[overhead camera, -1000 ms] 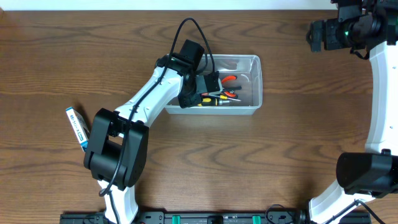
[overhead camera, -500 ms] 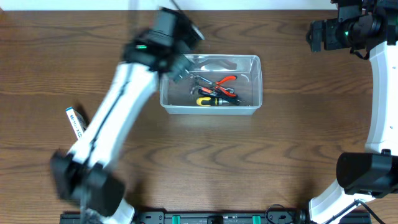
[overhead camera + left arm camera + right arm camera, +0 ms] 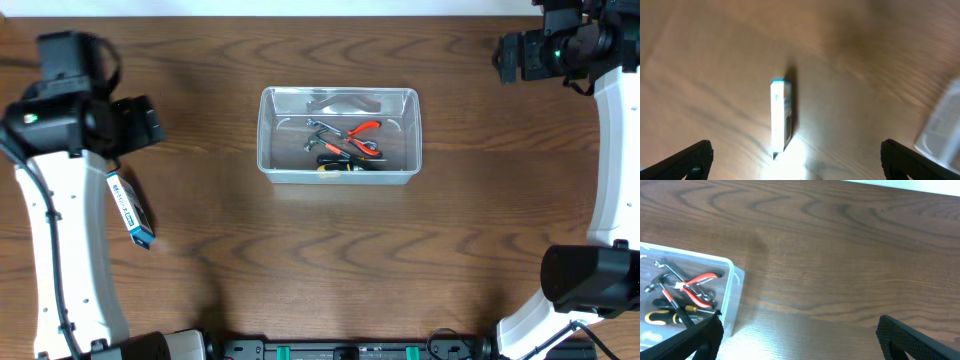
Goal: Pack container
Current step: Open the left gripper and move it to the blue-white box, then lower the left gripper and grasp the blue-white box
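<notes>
Dark, wood-grained tabletop fills the room's working space, and I read it from the left edge across. Up toward the far-left corner the left arm hangs above the wood, and the left jaws are spread wide with nothing between them. Just nearer along the left edge, a slim blue-and-white box lies flat on the surface, set slightly askew and apart from everything else. At the middle of the tabletop, closer to the far edge than the near one, sits the container, a clear tub with its long sides running left to right. Inside it lie red-handled pliers, a yellow-handled tool and a bare metal tool, bunched together around its middle. Over the far-right corner the right arm holds the right jaws released, wide apart and gripping nothing, well clear of the tub.
</notes>
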You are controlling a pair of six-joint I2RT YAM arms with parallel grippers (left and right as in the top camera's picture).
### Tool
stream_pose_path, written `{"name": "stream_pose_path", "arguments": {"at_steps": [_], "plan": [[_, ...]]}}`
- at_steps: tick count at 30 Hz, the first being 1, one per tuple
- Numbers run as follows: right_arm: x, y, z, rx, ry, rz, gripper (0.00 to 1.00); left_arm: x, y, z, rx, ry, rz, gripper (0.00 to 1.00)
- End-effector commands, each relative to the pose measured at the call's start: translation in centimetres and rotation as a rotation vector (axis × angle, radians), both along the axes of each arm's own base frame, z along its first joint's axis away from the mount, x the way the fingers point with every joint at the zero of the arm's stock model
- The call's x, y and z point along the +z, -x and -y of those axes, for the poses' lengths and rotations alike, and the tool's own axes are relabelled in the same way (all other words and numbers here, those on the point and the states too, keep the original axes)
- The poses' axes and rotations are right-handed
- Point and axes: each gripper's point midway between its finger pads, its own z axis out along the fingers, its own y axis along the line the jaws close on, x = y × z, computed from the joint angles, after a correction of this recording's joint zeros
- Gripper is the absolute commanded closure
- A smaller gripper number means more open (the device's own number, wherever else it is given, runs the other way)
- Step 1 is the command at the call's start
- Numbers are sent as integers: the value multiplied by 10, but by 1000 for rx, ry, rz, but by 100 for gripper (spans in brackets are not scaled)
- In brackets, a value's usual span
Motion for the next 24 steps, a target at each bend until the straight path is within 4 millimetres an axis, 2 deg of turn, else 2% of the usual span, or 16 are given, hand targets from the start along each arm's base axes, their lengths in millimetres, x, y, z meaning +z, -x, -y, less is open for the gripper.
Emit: {"name": "stream_pose_path", "arguments": {"at_steps": [1,9,14,20,24], "plan": [[3,0,2,2,7,7,1,-31,11,-9,135,133,-28,2],[3,0,2,2,7,7,1,-95,31,-28,230,234,-88,2],[3,0,2,2,7,7,1,-124,42,-36,275,252,-130,2],[2,0,2,2,7,7,1,-157,44,-45,265,261,-186,2],[2,0,2,2,7,7,1,-183,35,-38,140,311,-238,2]]}}
